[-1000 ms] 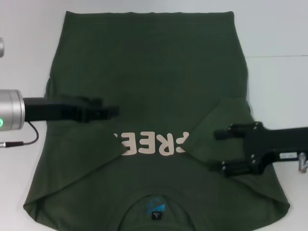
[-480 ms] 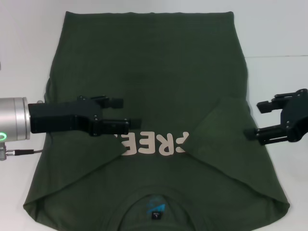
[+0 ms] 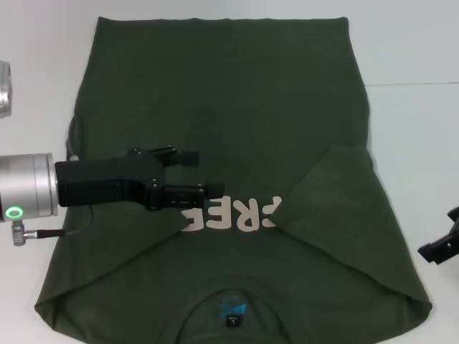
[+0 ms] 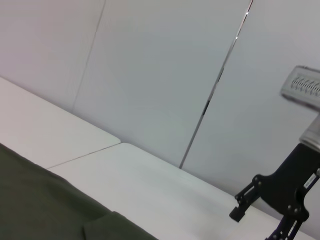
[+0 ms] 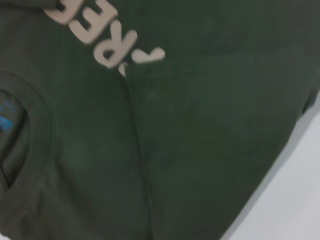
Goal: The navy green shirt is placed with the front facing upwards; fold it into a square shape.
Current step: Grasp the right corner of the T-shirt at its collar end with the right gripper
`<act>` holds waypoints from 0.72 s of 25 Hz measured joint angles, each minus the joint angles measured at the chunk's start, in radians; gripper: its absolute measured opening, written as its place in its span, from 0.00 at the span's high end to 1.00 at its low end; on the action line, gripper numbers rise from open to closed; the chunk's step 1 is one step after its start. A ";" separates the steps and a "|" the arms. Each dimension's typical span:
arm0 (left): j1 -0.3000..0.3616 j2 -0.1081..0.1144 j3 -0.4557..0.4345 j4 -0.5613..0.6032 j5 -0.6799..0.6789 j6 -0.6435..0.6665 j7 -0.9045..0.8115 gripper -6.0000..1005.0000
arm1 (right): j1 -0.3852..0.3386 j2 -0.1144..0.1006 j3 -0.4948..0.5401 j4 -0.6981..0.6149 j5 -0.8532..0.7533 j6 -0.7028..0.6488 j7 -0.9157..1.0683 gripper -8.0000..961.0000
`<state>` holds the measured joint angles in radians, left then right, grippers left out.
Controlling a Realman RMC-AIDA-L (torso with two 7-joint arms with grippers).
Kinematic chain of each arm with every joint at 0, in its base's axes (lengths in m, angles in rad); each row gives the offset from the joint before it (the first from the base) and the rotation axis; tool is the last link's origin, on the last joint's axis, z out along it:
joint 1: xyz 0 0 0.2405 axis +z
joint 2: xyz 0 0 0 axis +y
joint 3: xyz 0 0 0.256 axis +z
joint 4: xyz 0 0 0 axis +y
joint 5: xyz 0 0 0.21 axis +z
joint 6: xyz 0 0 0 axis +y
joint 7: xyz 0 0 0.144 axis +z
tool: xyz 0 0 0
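Pinkish "REE" print [image 3: 231,216] on green shirt [image 3: 222,93]

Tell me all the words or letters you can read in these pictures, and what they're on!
"REE": pale letters on the shirt's chest, upside down in the head view; both folded-in sleeves cover the ends of the word.
Collar tag: too small to read.
Blue mark inside the collar: too blurred to read.
Label on the right arm, in the left wrist view: too blurred to read.
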<state>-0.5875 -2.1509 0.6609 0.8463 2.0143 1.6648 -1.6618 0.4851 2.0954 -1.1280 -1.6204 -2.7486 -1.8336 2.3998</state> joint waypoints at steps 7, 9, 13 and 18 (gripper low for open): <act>0.004 -0.009 -0.003 -0.017 -0.021 -0.028 0.025 0.06 | 0.016 0.002 -0.046 0.069 -0.015 -0.052 0.041 0.05; 0.007 -0.010 -0.003 -0.036 -0.040 -0.046 0.032 0.06 | 0.010 0.003 -0.078 0.088 -0.013 -0.046 0.054 0.06; 0.010 -0.010 -0.001 -0.068 -0.052 -0.066 0.041 0.06 | 0.000 0.004 -0.119 0.140 -0.009 -0.017 0.071 0.10; 0.015 -0.010 -0.002 -0.073 -0.052 -0.061 0.041 0.06 | -0.003 0.004 -0.136 0.189 0.010 0.020 0.074 0.24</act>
<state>-0.5721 -2.1613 0.6591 0.7735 1.9622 1.6035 -1.6206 0.4824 2.0993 -1.2644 -1.4319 -2.7388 -1.8137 2.4733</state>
